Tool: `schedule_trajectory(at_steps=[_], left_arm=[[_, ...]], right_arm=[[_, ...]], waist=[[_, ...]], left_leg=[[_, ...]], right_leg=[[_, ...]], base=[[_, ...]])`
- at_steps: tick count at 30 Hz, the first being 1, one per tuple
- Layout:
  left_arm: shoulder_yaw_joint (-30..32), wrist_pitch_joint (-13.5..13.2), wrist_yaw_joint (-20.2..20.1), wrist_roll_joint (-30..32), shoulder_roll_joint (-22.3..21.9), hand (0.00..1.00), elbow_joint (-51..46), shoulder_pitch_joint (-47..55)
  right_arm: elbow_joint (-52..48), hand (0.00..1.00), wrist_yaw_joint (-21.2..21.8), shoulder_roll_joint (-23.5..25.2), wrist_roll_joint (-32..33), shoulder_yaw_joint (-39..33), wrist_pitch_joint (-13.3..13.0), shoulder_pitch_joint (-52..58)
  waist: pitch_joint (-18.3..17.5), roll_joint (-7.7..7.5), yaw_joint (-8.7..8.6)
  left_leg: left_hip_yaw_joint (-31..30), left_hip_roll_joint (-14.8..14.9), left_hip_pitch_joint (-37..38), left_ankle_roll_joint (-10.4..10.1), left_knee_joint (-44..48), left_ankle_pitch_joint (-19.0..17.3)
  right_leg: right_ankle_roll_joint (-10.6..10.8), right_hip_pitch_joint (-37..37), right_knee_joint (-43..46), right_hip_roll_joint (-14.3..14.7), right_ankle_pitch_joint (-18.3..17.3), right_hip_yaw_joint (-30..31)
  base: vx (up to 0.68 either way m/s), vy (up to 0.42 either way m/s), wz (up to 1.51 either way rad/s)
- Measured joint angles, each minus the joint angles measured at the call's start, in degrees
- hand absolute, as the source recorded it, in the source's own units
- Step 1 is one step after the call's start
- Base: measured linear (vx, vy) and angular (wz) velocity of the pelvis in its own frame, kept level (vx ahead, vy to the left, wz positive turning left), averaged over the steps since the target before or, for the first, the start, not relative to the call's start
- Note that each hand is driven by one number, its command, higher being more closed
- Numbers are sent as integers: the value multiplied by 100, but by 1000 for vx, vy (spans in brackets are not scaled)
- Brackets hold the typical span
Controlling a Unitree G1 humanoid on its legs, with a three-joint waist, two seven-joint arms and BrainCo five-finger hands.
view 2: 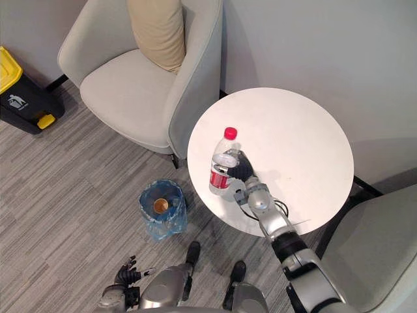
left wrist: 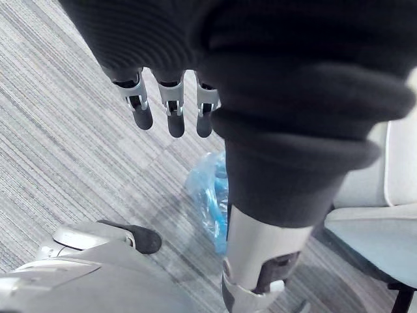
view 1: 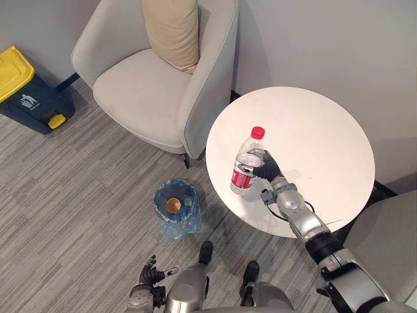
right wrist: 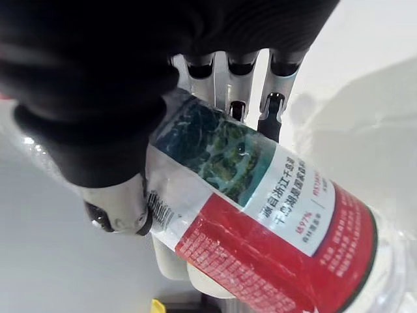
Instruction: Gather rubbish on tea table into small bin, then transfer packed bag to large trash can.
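A clear plastic bottle (view 1: pixel 245 163) with a red cap and red label stands upright over the left part of the round white tea table (view 1: pixel 319 137). My right hand (view 1: pixel 266 167) is shut on its body, fingers (right wrist: pixel 272 107) and thumb wrapped round the label (right wrist: pixel 273 215). On the floor left of the table sits the small bin (view 1: pixel 176 207) lined with a blue bag, a brown cup inside it. My left hand (view 1: pixel 150 274) hangs low by my side with fingers (left wrist: pixel 171 107) straight, the blue bag (left wrist: pixel 212 195) showing past them.
A grey armchair (view 1: pixel 150 85) with a beige cushion stands behind the bin. The large dark trash can (view 1: pixel 26 91) with a yellow lid is at the far left by the wall. Another grey seat (view 1: pixel 391 228) is at the right.
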Motion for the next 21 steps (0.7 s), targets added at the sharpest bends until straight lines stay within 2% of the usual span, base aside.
schedule_trajectory(at_steps=[2,4,7,11,16,21], left_arm=[[7,40,-1,7,2,0,1,33],[115,76,-6,16,4,0,14,100],[117,84,-6,22,25,0,13,192],[114,106,-11,32,60,0,82,258],[110,182,-23,70,54,0,94,273],[104,185,-28,72,53,0,128,364]], right_arm=[[-413,100,-1,46,-2,-192,0,389],[-1098,100,1,160,-9,-366,-17,904],[-1580,100,1,296,-95,-509,-27,1337],[-1984,100,-5,347,-283,-583,-82,1754],[-2274,100,5,402,-473,-687,-122,1939],[-2430,100,14,425,-714,-733,-131,2154]], waist=[[-5,-6,-20],[-15,-25,-161],[-80,-71,-286],[-317,-147,-303],[-478,-141,-283],[-565,-130,-344]], left_leg=[[41,9,101,0,-34,0],[81,17,134,0,-42,0],[158,37,224,0,-73,0],[277,69,329,-1,-151,-2],[350,69,402,1,-152,-3],[389,67,532,1,-152,-7]], right_leg=[[0,68,0,3,0,52],[10,74,10,7,6,110],[15,100,18,17,9,187],[15,113,16,39,10,317],[26,146,21,33,17,396],[28,240,47,25,17,447]], base=[[-27,6,-11],[-49,8,-12],[-44,6,-14],[-23,-3,-17],[-25,1,-7],[-37,-5,-5]])
